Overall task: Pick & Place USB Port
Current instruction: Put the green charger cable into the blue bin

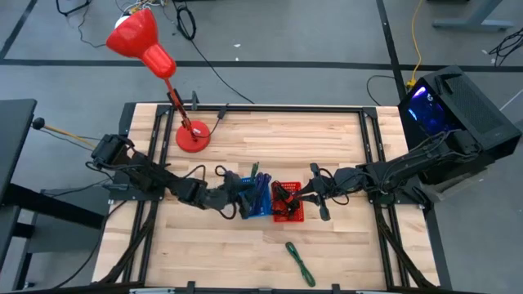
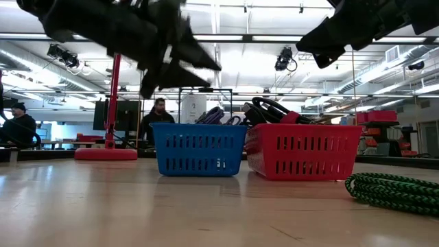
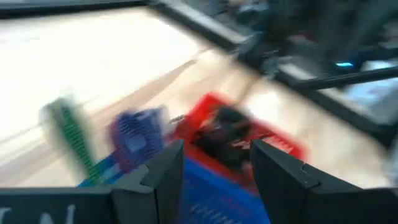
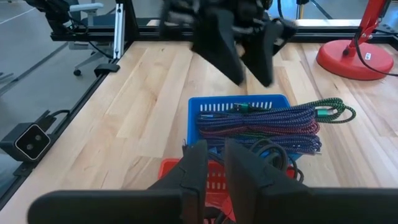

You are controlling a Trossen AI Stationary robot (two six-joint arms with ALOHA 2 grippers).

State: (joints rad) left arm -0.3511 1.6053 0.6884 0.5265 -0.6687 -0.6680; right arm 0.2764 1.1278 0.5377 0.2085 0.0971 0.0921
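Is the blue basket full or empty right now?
Full: the blue basket holds a bundle of braided cables that spills over its rim.

Left gripper [image 1: 242, 198] jaws spread; right gripper [image 1: 309, 198] jaws nearly together, both mid-table

The left wrist view is motion-blurred: cables in the blue basket [image 3: 211, 193] and red basket [image 3: 273, 140] can still be distinguished. In the low view, the green cable [image 2: 398, 192] is cut by the edge. The red basket's [image 4: 217, 177] contents are mostly in plain view.
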